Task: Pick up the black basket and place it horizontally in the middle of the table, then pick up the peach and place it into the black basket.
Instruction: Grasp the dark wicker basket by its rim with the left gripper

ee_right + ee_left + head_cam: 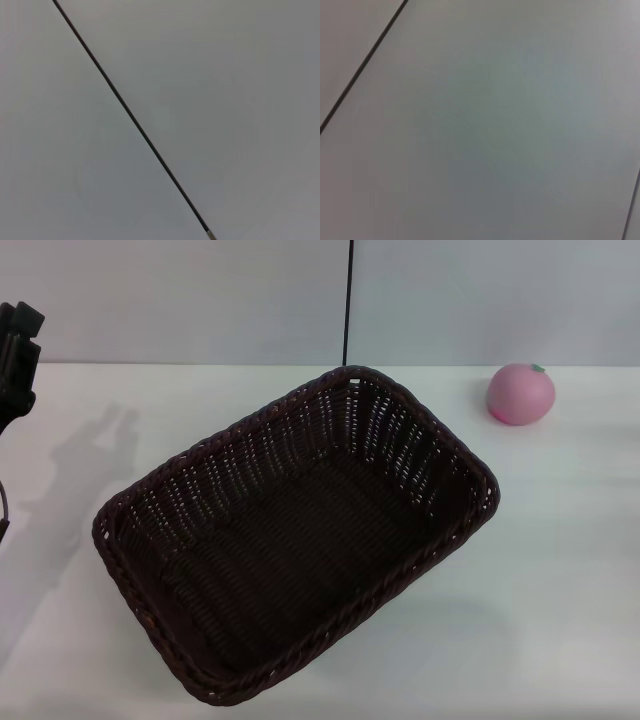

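Hanging at the far left edge of the head view, the left pincer shows only in part (whether wide or narrow I cannot tell). Well to its right the basket lies skewed on the tabletop, empty. Farther right, apart from it, sits the peach.

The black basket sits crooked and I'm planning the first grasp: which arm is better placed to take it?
Probably the left. The left gripper shows at the table's left edge, well up and to the left of the black basket. The right arm is out of view.
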